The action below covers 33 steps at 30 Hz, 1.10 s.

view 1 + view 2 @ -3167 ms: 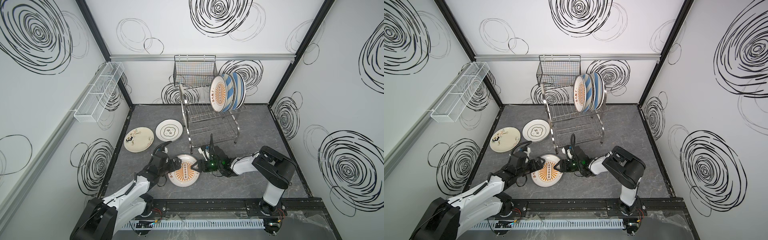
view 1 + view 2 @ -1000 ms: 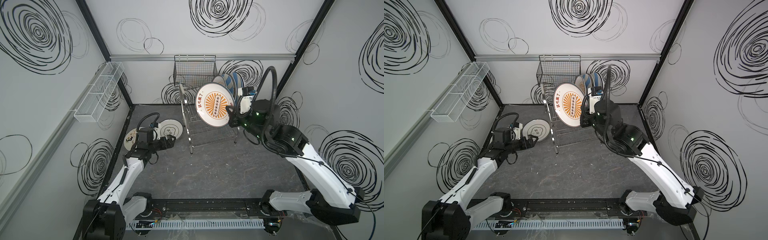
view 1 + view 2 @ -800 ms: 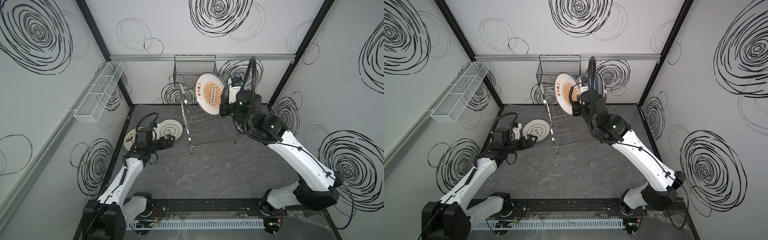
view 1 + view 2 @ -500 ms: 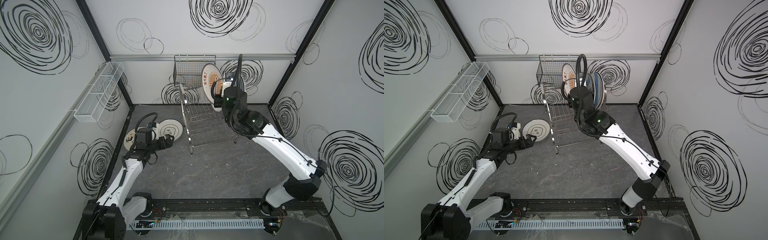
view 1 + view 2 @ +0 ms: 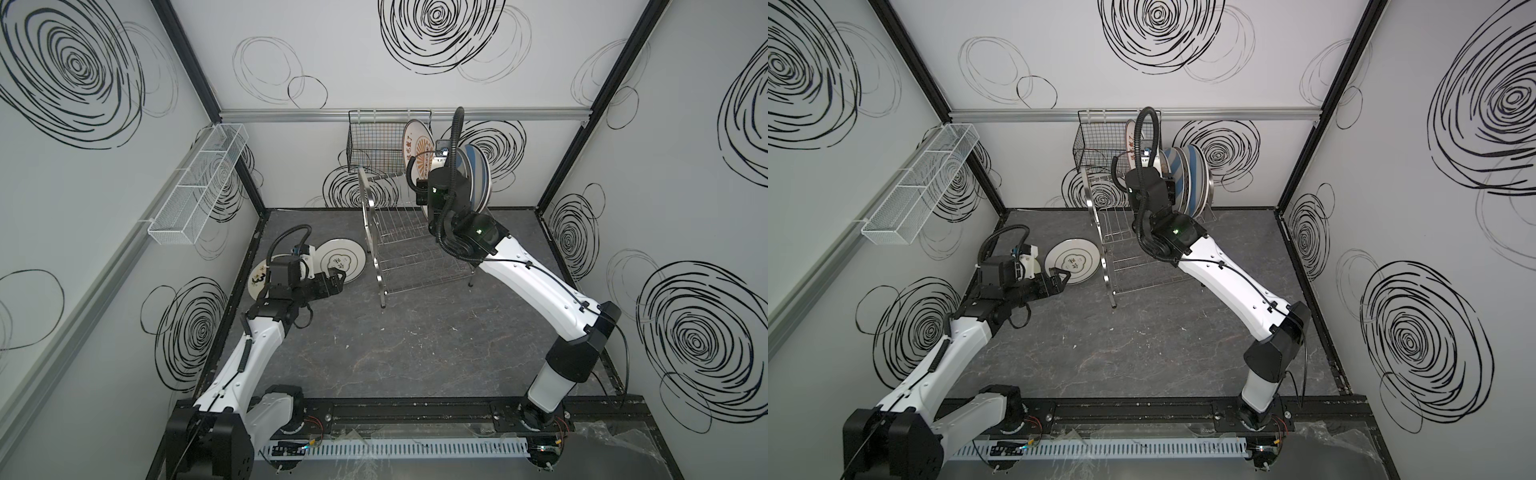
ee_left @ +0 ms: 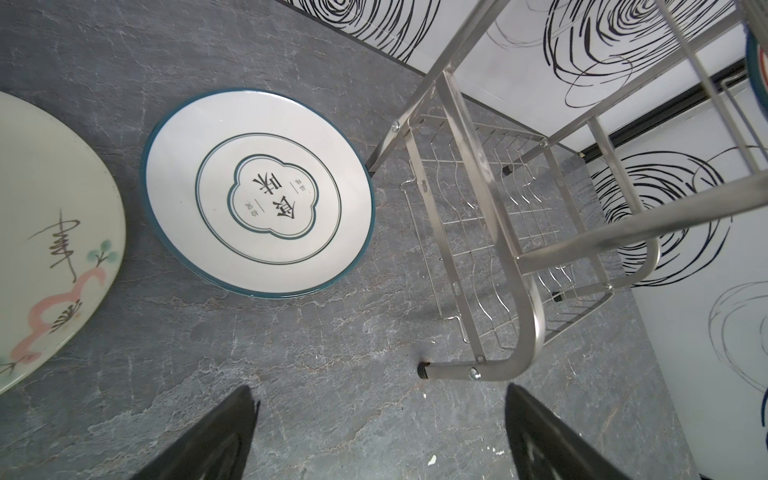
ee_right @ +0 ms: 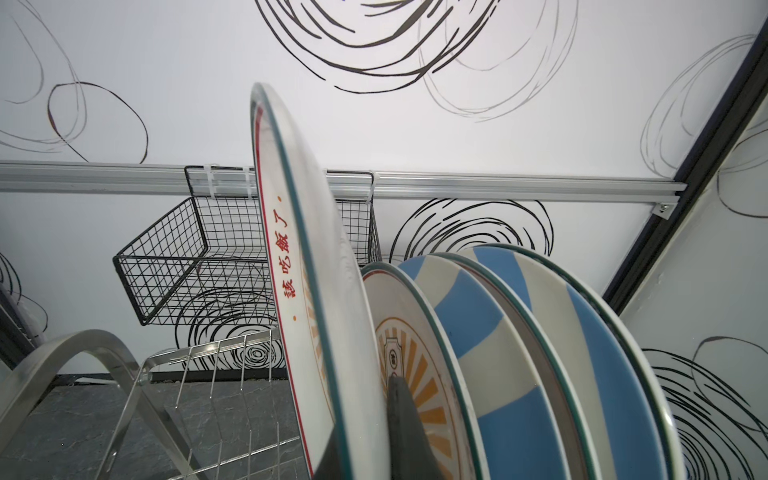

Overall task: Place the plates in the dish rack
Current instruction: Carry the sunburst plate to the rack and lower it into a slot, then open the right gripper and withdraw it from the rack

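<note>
Up off the desk (image 5: pixel 395 353), my right pincer (image 7: pixel 365 440) grips a plate (image 7: pixel 307 291) over the rack (image 5: pixel 409 249) at twelve; left pincer (image 6: pixel 378 388) gapes empty; two plates (image 5: pixel 341 262) wait at ten.

White arm shells (image 5: pixel 536 286), black joints (image 5: pixel 582 353), black ribbed cables (image 5: pixel 456 137), small green lights (image 5: pixel 478 230), matte black left gripper (image 6: pixel 380 390), black base rail (image 5: pixel 415 411).

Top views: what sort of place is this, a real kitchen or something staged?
Most likely a robot test cell, not a kitchen: white wall panels printed with black swirls, a left arm and right arm mounted on one front rail, and a dish rack standing on a grey stone-look floor.
</note>
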Motion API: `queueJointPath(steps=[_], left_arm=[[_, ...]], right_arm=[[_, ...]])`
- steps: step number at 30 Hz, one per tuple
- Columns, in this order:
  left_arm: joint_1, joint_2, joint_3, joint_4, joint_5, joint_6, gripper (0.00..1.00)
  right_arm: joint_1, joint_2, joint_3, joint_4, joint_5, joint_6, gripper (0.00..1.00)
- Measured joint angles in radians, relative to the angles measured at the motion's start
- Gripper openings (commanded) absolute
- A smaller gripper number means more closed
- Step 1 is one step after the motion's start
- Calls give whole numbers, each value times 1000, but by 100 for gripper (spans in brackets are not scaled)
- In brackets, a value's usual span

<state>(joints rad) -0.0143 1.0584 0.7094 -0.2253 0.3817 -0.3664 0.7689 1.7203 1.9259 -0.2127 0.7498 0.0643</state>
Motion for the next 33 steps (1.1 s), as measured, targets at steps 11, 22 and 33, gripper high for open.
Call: queueJointPath(steps=[11, 22, 33], left_arm=[[11, 0, -11, 16, 30, -4, 96], [22, 0, -12, 18, 48, -7, 96], [31, 0, -12, 18, 60, -11, 96]], right_arm=[[-38, 18, 0, 0, -23, 38, 0], [-52, 36, 0, -3, -52, 70, 0], [-61, 37, -34, -6, -60, 84, 0]])
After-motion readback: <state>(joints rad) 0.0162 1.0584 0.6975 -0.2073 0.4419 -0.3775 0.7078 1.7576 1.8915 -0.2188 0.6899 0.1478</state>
